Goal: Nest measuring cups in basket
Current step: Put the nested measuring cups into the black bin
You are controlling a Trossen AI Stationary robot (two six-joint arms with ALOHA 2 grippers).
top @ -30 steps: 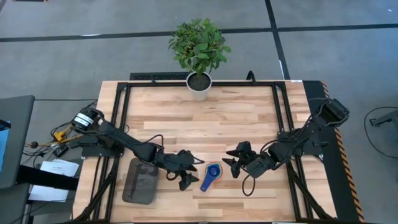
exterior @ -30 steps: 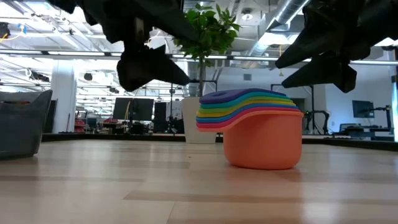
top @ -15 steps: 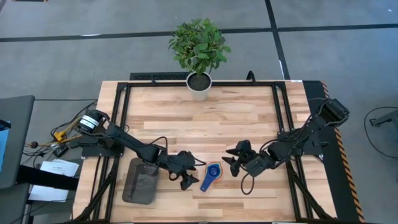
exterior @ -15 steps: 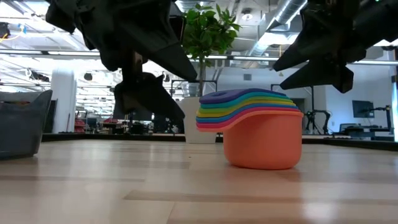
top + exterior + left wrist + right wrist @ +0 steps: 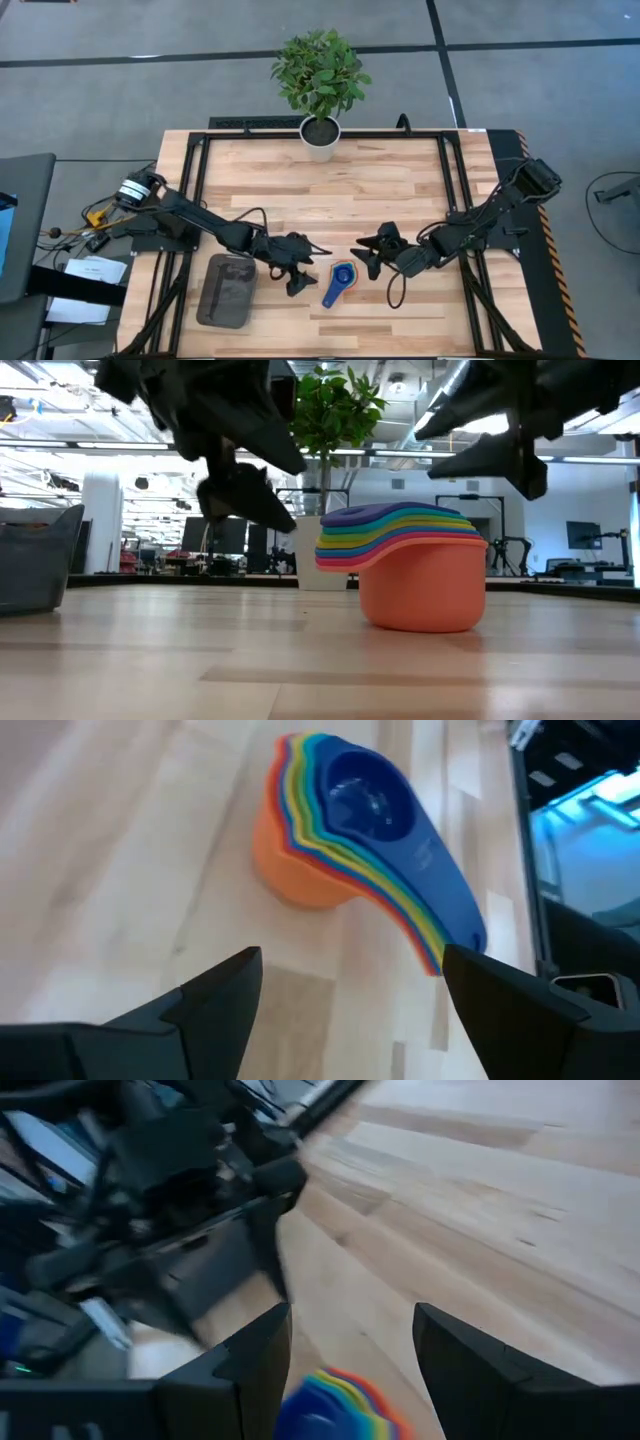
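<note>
The cups (image 5: pixel 340 283) sit nested on the table (image 5: pixel 330 190), orange outermost, dark blue on top, handles fanned toward seven o'clock. They lie outside the basket (image 5: pixel 227 291), which is at nine o'clock from them. The left gripper (image 5: pixel 302 267) hovers just beside them with fingers spread, empty. The right gripper (image 5: pixel 371 255) hovers at two o'clock, fingers apart, empty. In the low view the basket is cut off.

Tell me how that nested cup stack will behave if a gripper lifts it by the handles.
The cup stack looks like thin, stiff plastic, so probably light. Its handles fan out to one side, so a lift there would likely tilt the bowls down. The cups only sit inside each other, so the orange cup underneath may slip free.
</note>
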